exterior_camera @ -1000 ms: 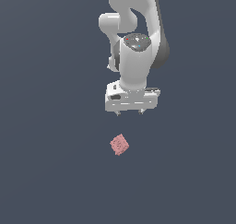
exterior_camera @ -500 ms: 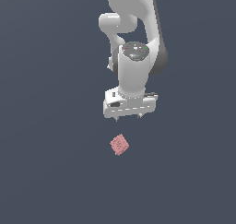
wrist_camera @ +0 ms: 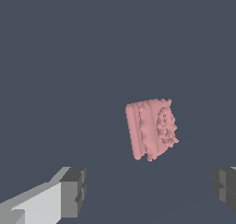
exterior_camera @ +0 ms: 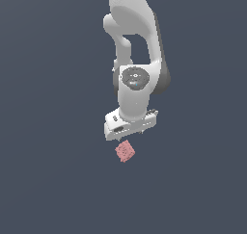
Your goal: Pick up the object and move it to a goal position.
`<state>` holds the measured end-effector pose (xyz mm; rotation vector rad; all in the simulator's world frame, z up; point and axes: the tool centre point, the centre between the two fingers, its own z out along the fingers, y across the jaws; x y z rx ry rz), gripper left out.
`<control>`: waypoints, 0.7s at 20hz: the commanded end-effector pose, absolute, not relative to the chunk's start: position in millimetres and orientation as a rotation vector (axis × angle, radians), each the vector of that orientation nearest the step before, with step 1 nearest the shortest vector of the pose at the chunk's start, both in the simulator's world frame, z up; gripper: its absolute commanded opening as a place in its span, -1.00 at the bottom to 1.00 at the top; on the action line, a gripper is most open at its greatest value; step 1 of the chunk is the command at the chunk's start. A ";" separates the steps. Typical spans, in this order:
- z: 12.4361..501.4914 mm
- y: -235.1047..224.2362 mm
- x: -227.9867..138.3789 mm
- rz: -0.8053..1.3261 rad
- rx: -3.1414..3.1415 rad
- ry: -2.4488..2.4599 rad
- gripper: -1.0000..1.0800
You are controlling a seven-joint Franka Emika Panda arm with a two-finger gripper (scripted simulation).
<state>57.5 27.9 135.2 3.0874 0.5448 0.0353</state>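
Note:
The object is a small pinkish-red cube (exterior_camera: 125, 151) with a bumpy, speckled surface, lying on the dark grey floor. In the exterior view the white gripper (exterior_camera: 129, 133) hangs just above it, its hand almost over the cube, fingers mostly hidden under the hand. In the wrist view the cube (wrist_camera: 151, 128) lies ahead of the gap between the two grey fingertips (wrist_camera: 73, 191), which stand wide apart with nothing between them. The gripper (wrist_camera: 150, 188) is open and is not touching the cube.
A uniform dark grey floor (exterior_camera: 53, 180) fills both views. The white arm (exterior_camera: 132, 40) rises from the gripper toward the top of the exterior view. No other objects or edges show.
The arm has come down and shifted toward the cube, so the gripper now hangs just above it. The cube has not moved.

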 end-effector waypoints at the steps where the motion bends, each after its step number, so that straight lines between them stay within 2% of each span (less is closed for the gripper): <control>1: 122.5 22.8 65.9 0.025 3.072 0.628 0.92; 14: 87.1 8.2 84.8 0.000 3.027 0.839 0.92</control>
